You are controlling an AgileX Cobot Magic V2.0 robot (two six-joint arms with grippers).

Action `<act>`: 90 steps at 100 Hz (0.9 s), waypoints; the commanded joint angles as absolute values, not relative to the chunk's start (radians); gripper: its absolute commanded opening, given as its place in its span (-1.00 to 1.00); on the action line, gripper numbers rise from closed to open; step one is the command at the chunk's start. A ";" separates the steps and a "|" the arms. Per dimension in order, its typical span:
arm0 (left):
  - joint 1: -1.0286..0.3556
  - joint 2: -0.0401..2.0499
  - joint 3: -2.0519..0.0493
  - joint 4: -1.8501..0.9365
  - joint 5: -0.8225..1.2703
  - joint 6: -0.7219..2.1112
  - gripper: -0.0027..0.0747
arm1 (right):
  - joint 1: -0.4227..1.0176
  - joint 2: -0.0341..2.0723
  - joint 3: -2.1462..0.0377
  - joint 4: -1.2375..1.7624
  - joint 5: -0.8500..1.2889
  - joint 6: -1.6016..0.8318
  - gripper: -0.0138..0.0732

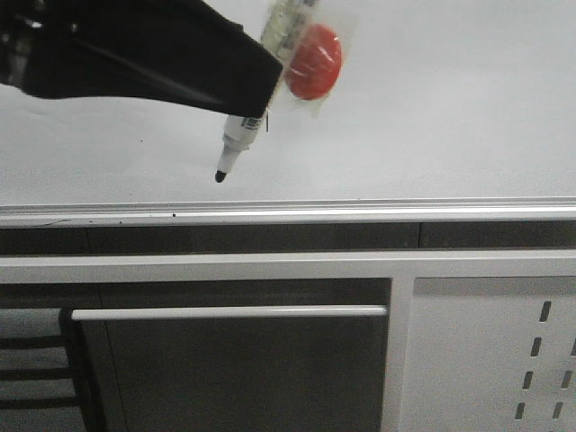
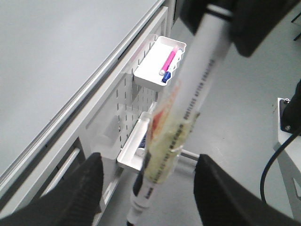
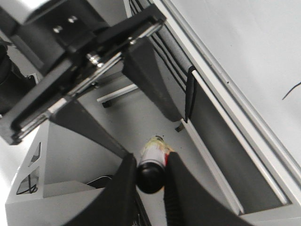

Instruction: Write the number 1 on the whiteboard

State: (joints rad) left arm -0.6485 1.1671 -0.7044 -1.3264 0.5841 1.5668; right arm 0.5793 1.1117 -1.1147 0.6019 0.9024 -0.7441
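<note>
The whiteboard (image 1: 450,117) is a large pale glossy board with a silver bottom rail (image 1: 360,213). My right gripper (image 3: 150,174) is shut on the black end of a white marker (image 1: 236,139). The marker's black tip points down, just above the rail. A red disc (image 1: 312,59) is taped to the marker's barrel. A thin black stroke, the number 1 (image 3: 291,89), shows on the board; it also shows beside the marker in the front view (image 1: 267,121). My left gripper (image 2: 148,162) is open, its fingers (image 2: 89,183) wide apart on either side of the marker (image 2: 188,108) without touching it.
White trays (image 2: 141,77) with a pink pen and a blue pen hang on a perforated panel below the board. A white panel with slanted slots (image 1: 504,360) and a silver handle bar (image 1: 225,312) lie under the rail. A black cable (image 2: 277,155) hangs nearby.
</note>
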 commanded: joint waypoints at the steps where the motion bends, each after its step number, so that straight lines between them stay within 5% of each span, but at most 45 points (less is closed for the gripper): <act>1: -0.658 1.164 -0.737 -1.408 0.586 1.593 0.06 | 0.576 1.098 -1.148 0.648 0.880 -0.754 -0.80; 31: -0.658 1.184 -0.757 -1.459 0.638 1.643 -0.14 | 0.576 1.099 -1.148 0.648 0.894 -0.754 -0.80; 60: -0.658 1.184 -0.764 -1.465 0.642 1.643 -0.99 | 0.576 1.099 -1.148 0.651 0.891 -0.754 -0.80; 65: -0.658 1.184 -0.764 -1.466 0.645 1.643 -0.98 | 0.576 1.099 -1.148 0.651 0.898 -0.754 -0.77; 75: -0.658 1.184 -0.764 -1.472 0.640 1.643 -0.98 | 0.576 1.099 -1.148 0.651 0.902 -0.754 -0.53; 90: -0.658 1.173 -0.764 -1.474 0.586 1.636 -0.99 | 0.544 1.099 -1.148 0.651 0.860 -0.699 0.12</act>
